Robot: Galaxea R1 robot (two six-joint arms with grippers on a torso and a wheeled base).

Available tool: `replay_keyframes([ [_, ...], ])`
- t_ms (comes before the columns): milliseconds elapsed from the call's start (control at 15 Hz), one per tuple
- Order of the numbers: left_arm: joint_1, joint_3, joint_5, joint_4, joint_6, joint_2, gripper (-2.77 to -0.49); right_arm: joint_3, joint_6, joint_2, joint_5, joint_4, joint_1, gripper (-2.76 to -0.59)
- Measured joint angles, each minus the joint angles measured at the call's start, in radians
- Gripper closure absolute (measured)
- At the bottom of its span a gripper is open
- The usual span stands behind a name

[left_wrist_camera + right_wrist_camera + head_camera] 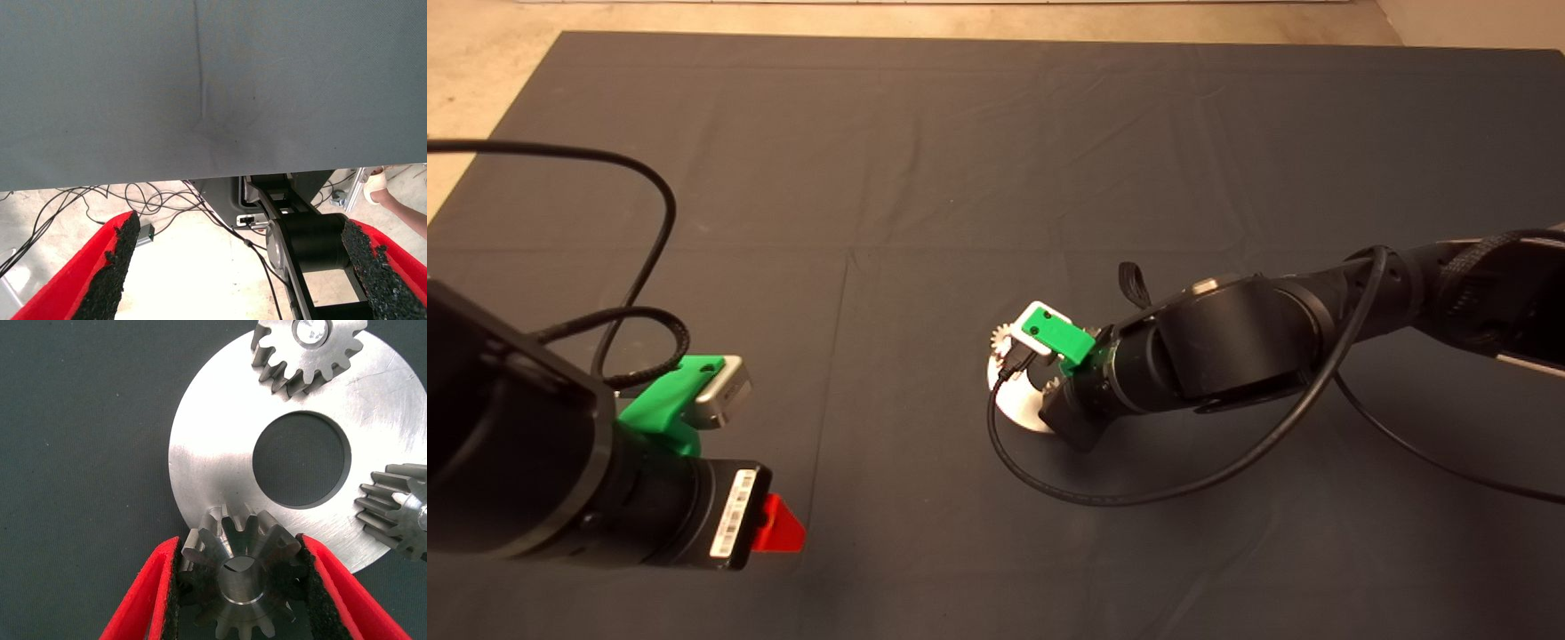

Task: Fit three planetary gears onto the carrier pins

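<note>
The round silver disc (213,453) with a central hole lies on the dark mat (925,178). In the head view the disc (1016,411) sits mid-mat, mostly under my right arm. One planetary gear (307,347) sits on a carrier pin (311,329), and a second gear (400,513) sits on another pin at the disc's rim. My right gripper (237,543) is shut on the third gear (240,580), both pads against its teeth, at the disc's near edge. A silvery round face shows in its centre hole. My left gripper (243,233) is open and empty, parked at the mat's lower left (778,526).
A black cable (1103,493) loops on the mat below the right arm. Another cable (640,267) runs over the left side. In the left wrist view, the floor past the mat's edge holds cables (147,200), the robot's base (300,233) and a person's foot (379,187).
</note>
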Motion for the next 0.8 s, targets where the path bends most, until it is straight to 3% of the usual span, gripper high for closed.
replay_keyframes([
  [800,0.0,0.0,0.0,0.0,0.0,0.0,-2.17,-0.018,-0.004,0.006,0.001,0.012,0.0,-1.08],
])
